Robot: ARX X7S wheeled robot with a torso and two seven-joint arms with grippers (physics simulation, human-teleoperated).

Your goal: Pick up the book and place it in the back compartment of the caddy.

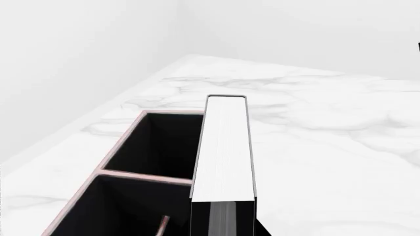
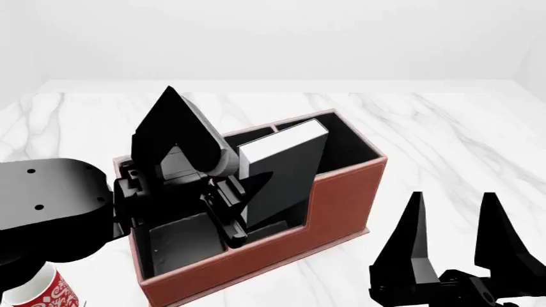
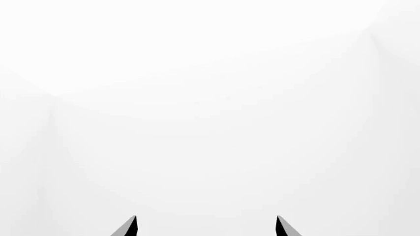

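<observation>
The black book (image 2: 286, 169) with white page edges stands tilted in the reddish-brown caddy (image 2: 282, 256). Its lower end is down among the black-lined cells and its top rises above the rim. I cannot tell which cell it is in. My left gripper (image 2: 245, 206) is shut on the book's lower part, over the caddy's left half. In the left wrist view the book's page edge (image 1: 226, 147) runs away from the camera beside two black cells, split by a pale partition (image 1: 147, 177). My right gripper (image 2: 452, 214) is open and empty, fingers pointing up, right of the caddy's front.
A red-and-white patterned mug (image 2: 47, 291) stands at the front left, under my left arm. The white marble table (image 2: 444, 141) stretches behind and right of the caddy. The right wrist view shows only the right gripper (image 3: 205, 225) against blank white walls.
</observation>
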